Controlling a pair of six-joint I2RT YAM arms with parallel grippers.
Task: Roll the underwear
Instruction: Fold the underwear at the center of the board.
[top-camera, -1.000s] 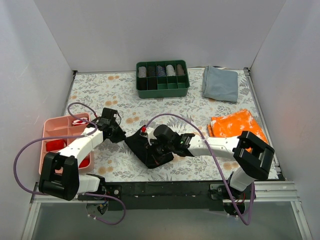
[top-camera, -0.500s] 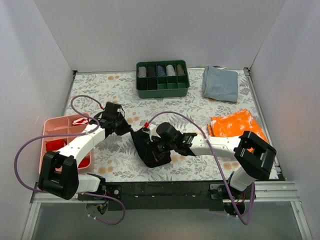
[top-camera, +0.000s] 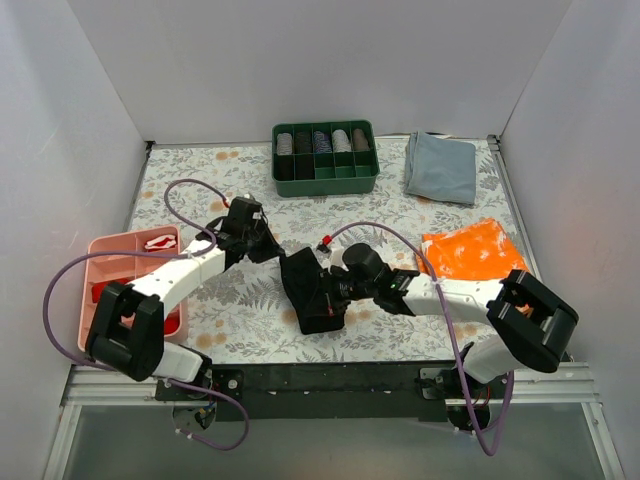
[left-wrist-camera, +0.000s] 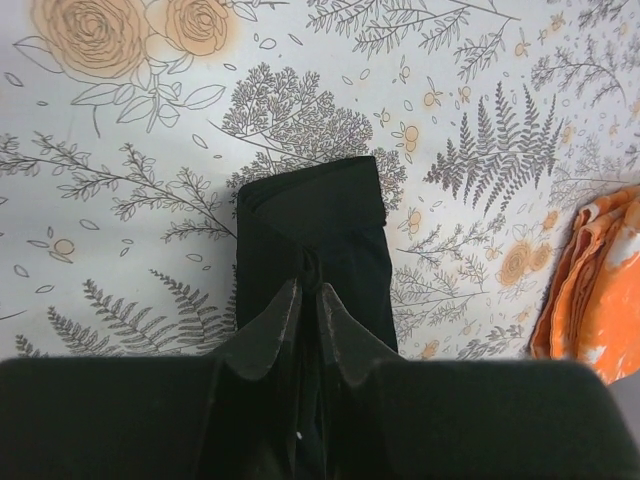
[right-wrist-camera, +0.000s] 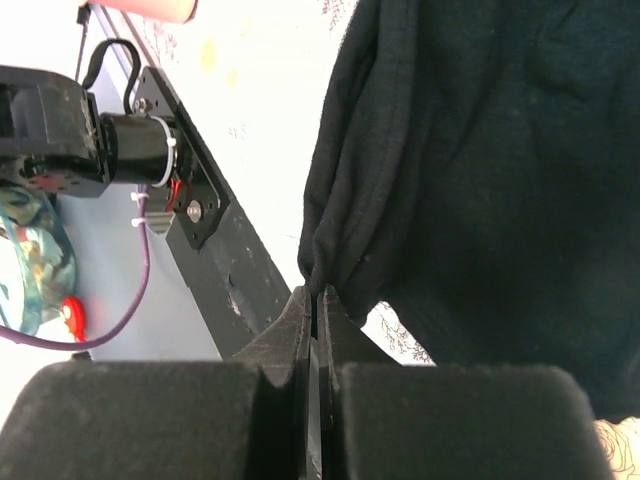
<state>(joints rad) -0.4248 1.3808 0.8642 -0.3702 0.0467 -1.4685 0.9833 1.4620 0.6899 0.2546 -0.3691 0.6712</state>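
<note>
The black underwear (top-camera: 308, 290) is folded into a narrow strip near the front middle of the table. It also shows in the left wrist view (left-wrist-camera: 340, 235) and the right wrist view (right-wrist-camera: 500, 150). My left gripper (top-camera: 272, 250) is shut on its far left end (left-wrist-camera: 310, 290). My right gripper (top-camera: 335, 288) is shut on a bunched edge of the fabric (right-wrist-camera: 318, 290) at its right side. The cloth hangs lifted between the two grippers.
A green divided box (top-camera: 325, 158) with rolled items stands at the back. A grey-blue folded cloth (top-camera: 441, 166) lies at the back right. An orange-and-white patterned cloth (top-camera: 470, 248) lies right. A pink tray (top-camera: 105, 262) sits at the left edge.
Both grippers have moved right and farther from the front edge, carrying the underwear. The cloth has turned from a slanted diamond into a narrower, more upright strip.
</note>
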